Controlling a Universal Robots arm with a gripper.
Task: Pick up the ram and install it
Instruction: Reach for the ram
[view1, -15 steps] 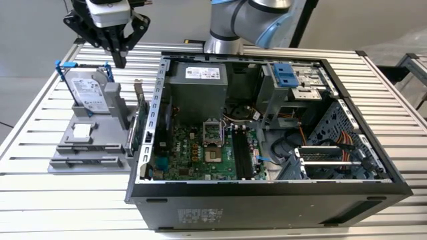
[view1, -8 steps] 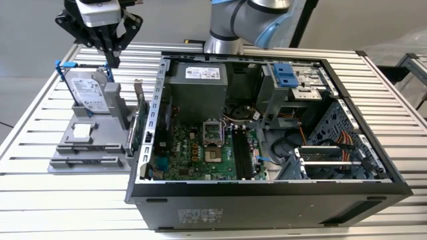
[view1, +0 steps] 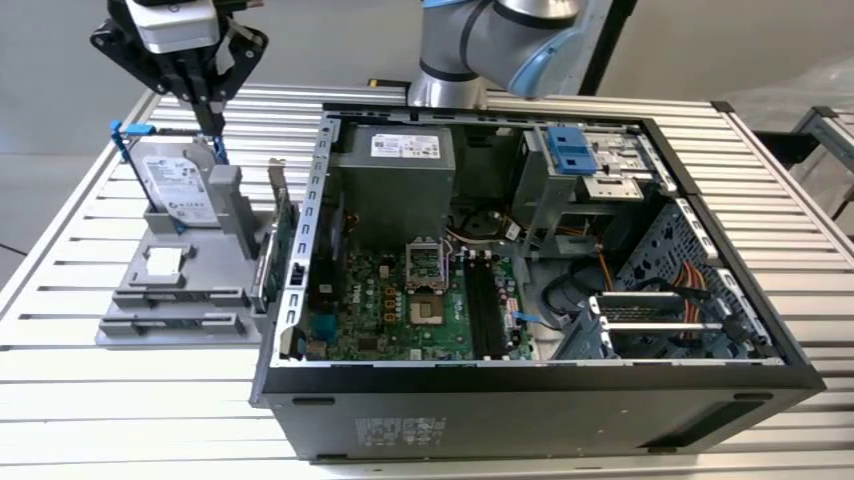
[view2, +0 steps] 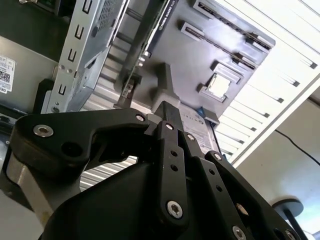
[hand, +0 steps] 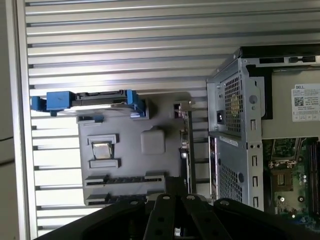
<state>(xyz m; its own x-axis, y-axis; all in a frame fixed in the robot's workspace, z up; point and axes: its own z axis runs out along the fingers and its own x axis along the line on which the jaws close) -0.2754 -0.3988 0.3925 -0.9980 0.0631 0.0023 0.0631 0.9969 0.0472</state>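
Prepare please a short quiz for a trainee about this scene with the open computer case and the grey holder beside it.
1. True or false: the hard drive stands on edge in the grey holder, outside the computer case.
2. The gripper hangs over: A) the holder, B) the motherboard, C) the power supply.
3. What colour are the clips on the hard drive?
Key: 1 true; 2 A; 3 blue.

The black tool (view2: 167, 116) hangs over the grey slotted holder (view2: 200, 60), beside the computer case's perforated metal wall (view2: 85, 45)
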